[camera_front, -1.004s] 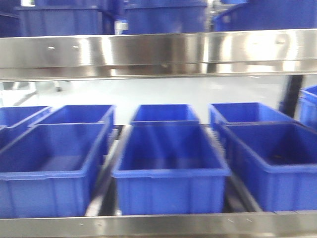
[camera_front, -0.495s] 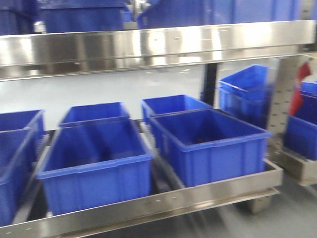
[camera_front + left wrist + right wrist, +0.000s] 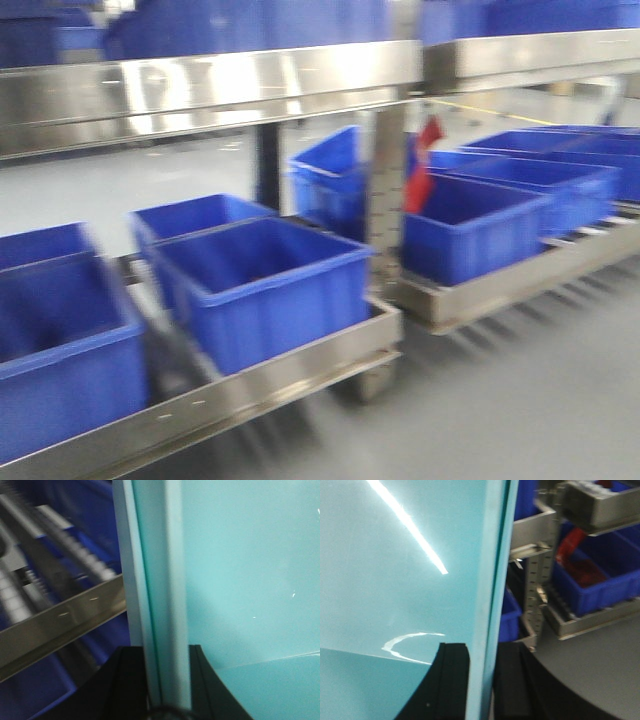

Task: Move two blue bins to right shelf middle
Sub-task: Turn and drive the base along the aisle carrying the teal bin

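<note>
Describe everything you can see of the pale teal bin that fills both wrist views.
The bin shows as glossy, smooth pale teal plastic, streaked with reflected light. Each wrist view shows one flat wall, its thickened rim and a curved seam low down, probably the floor. The left tool and right tool each have black fingers either side of that rim, apparently clamped on it.

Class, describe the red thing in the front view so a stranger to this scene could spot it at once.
Find the steel upright post near the middle of the front view. Just right of it, over the nearest blue bin of the right-hand rack, sits a small red thing. It is the only red among blue and steel.
</note>
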`<state>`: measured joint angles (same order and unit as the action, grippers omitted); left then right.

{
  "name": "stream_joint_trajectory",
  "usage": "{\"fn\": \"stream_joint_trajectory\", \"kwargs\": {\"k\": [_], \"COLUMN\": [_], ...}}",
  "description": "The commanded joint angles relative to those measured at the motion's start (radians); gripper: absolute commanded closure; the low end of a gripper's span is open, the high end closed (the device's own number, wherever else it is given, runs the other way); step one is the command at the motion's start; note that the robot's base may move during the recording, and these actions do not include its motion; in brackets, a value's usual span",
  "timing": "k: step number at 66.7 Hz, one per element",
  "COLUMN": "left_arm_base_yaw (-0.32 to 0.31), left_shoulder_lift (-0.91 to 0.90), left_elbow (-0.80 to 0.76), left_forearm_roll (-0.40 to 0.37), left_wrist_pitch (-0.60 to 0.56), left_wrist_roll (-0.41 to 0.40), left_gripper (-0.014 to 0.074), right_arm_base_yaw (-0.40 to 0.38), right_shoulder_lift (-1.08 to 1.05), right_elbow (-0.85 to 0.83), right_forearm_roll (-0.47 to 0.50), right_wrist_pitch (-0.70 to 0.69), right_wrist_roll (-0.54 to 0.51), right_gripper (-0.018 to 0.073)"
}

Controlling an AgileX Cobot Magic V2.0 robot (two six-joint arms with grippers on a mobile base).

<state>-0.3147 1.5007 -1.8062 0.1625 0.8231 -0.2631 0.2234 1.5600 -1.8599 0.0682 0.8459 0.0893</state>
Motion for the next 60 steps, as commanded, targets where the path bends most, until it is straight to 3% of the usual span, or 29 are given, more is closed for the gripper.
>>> {"fn": "stream_joint_trajectory", "kwargs": {"k": [1,60], "left_arm_base_yaw": [-0.001,0.001], "left_shoulder_lift": [-0.02,-0.02], "left_elbow": [-0.02,-0.02], "left_forearm_roll": [-0.018,-0.018], "left_wrist_pitch": [-0.117,-0.117], "left_wrist_roll": [0.01,0.01], "left_gripper": [0.0707,0.0707], "right_arm_base_yaw": [0.0,0.0], "right_shoulder_lift": [-0.013,-0.013], "right_elbow": [-0.013,-0.013], "right_forearm_roll": [0.007,0.007], "right_wrist_pitch": [-0.076,-0.076], "right_wrist_roll": [-0.017,-0.017], "right_gripper": [0.0724,0.0724]}}
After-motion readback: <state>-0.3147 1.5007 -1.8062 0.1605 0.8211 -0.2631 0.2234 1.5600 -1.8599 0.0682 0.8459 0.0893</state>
